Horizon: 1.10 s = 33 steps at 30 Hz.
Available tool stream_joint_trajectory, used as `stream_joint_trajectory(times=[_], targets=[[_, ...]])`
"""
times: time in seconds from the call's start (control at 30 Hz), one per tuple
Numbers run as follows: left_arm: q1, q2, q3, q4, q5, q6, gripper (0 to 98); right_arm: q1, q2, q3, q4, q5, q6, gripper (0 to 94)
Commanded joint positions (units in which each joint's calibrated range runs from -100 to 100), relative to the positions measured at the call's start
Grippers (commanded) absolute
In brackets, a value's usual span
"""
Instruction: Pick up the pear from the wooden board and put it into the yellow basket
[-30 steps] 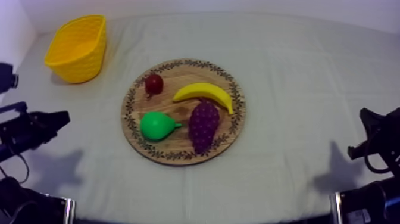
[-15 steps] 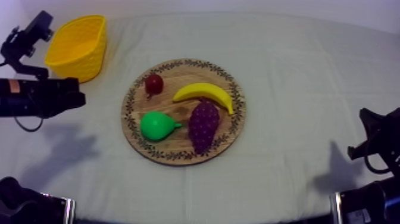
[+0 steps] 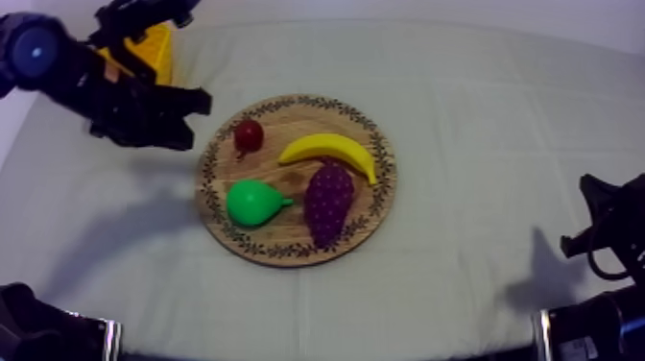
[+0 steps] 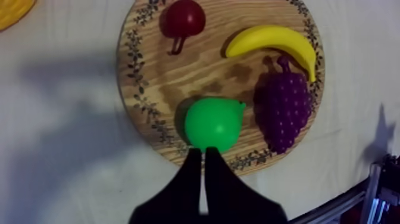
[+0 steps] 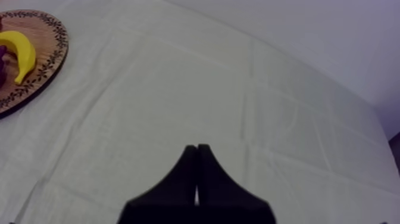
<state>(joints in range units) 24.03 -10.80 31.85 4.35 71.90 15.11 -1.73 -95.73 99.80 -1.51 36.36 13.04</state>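
While the pear point(image 3: 255, 203) lay on the board point(image 3: 380, 154), its stalk end pointed at the grapes point(image 3: 328, 202) just beside it. The banana point(image 3: 331, 149) curved beyond the grapes, and the small red fruit point(image 3: 249, 134) sat near the rim. The left gripper point(image 4: 202, 154) hung over the rim by the pear, its fingers pressed into a narrow wedge, holding nothing. Its arm reached in front of the basket point(image 3: 159, 53). The right gripper point(image 5: 197, 149), likewise closed and empty, pointed over bare cloth point(image 5: 238, 107).
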Motion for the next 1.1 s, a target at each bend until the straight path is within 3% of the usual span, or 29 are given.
stream_joint_trajectory(times=[0.0, 0.23, 0.63, 0.73, 0.93, 1.07], targets=[[0.5, 5.13, -8.06, -0.49, 3.75, 0.1, 0.0, -0.07, -0.03, -0.02, 0.03, 0.02, -0.02, 0.4], [1.32, 11.24, -19.2, -1.3, 12.62, -0.59, 0.0, -0.1, -0.03, -0.02, 0.03, 0.02, -0.02, 0.4], [2.71, 15.84, -23.19, -1.66, 15.89, -2.72, 0.0, -0.18, -0.03, -0.02, 0.03, 0.02, -0.02, 0.4], [3.14, 16.01, -23.4, -1.56, 16.62, -7.0, 0.0, -0.18, -0.03, -0.02, 0.03, 0.02, -0.02, 0.4], [3.29, 16.43, -24.79, -1.67, 19.01, -19.87, 0.0, -0.18, -0.03, -0.02, 0.03, 0.02, -0.02, 0.4], [3.24, 16.62, -25.5, -1.77, 20.26, -26.84, 0.0, -0.18, -0.03, -0.02, 0.03, 0.02, -0.02, 0.4]])
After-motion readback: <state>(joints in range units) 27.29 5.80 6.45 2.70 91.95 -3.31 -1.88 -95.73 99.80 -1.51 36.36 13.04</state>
